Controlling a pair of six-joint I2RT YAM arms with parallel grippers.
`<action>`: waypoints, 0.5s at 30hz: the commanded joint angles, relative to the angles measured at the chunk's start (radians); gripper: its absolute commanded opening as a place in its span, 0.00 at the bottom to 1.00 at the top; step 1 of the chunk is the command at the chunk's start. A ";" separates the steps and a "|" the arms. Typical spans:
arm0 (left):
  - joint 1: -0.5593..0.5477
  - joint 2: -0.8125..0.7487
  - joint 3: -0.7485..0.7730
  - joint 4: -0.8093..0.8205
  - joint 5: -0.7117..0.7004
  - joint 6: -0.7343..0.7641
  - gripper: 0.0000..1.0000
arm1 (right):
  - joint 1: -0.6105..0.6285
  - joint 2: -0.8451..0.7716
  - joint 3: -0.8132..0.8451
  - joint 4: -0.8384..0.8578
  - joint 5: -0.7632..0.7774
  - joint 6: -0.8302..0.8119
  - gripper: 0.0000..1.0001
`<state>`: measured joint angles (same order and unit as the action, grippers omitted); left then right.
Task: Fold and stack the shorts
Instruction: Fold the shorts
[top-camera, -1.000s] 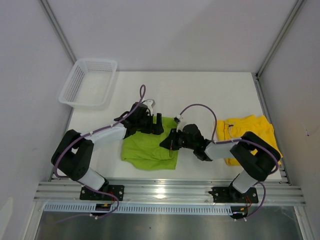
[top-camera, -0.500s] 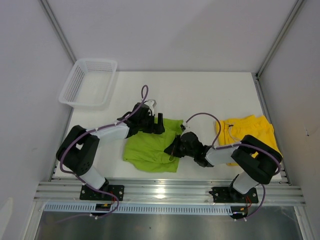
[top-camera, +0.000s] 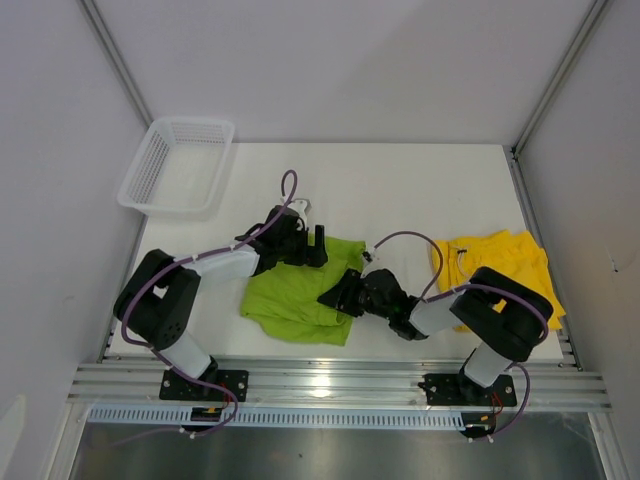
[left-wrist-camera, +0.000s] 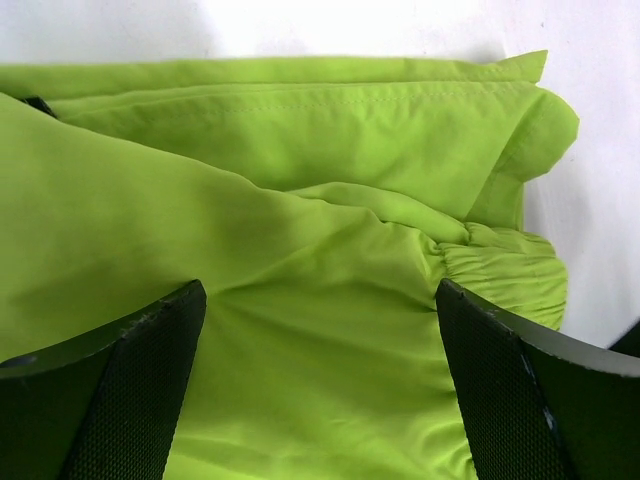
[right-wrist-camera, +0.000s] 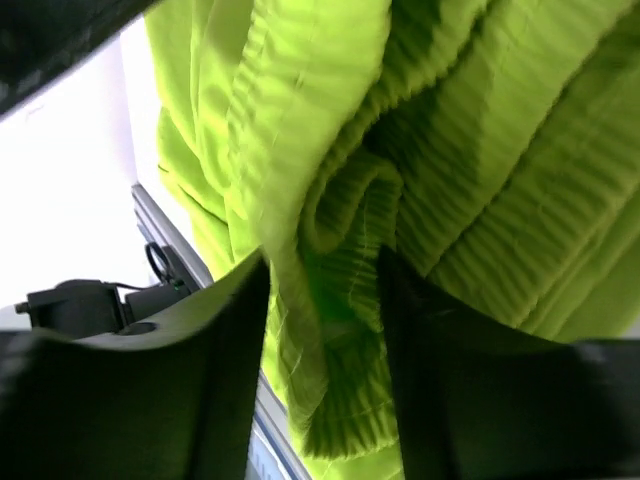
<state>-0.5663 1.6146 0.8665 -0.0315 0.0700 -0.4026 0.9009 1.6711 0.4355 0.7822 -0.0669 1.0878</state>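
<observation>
- Lime green shorts (top-camera: 290, 300) – lying crumpled on the white table (top-camera: 400, 190), near its front edge, between the two arms and a bit left of centre.
- Top view: the fabric is a rough, uneven patch. Its far edge reaches up under the L gripper and its right edge runs under the R gripper.
- L gripper (top-camera: 320, 243) – sits over the far edge of the green shorts.
- L wrist cam: both mesh-faced fingers (left-wrist-camera: 140, 400) are spread wide w/ nothing between them. The green cloth lies flat below, w/ a gathered elastic waistband at the right and bare table beyond it.
- R gripper (top-camera: 333, 299) – low at the right edge of the green shorts, pointing left.
- R wrist cam: the fingers (right-wrist-camera: 225, 390) are partway apart. A rounded curl of ribbed waistband sits in the gap and touches both inner faces. The curl looks loose, not pressed flat.
- Yellow shorts (top-camera: 505, 262) – bunched at the right side of the table, behind the R arm's elbow, well apart from the green pair. Not stacked, and neither gripper touches them.
- White mesh basket (top-camera: 150, 175) – at the far left corner, overhanging the table edge, well apart from both pairs.
</observation>
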 joint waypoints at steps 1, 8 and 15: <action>0.005 0.001 0.052 0.007 -0.041 -0.002 0.98 | 0.010 -0.071 -0.041 -0.260 0.065 -0.069 0.51; 0.016 -0.054 0.158 -0.065 -0.027 -0.005 0.99 | -0.028 -0.240 0.012 -0.496 0.067 -0.134 0.53; 0.020 -0.142 0.246 -0.146 -0.027 0.005 0.99 | -0.108 -0.404 0.049 -0.621 0.104 -0.209 0.49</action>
<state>-0.5575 1.5574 1.0698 -0.1383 0.0517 -0.4015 0.8196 1.3392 0.4450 0.2615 -0.0025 0.9379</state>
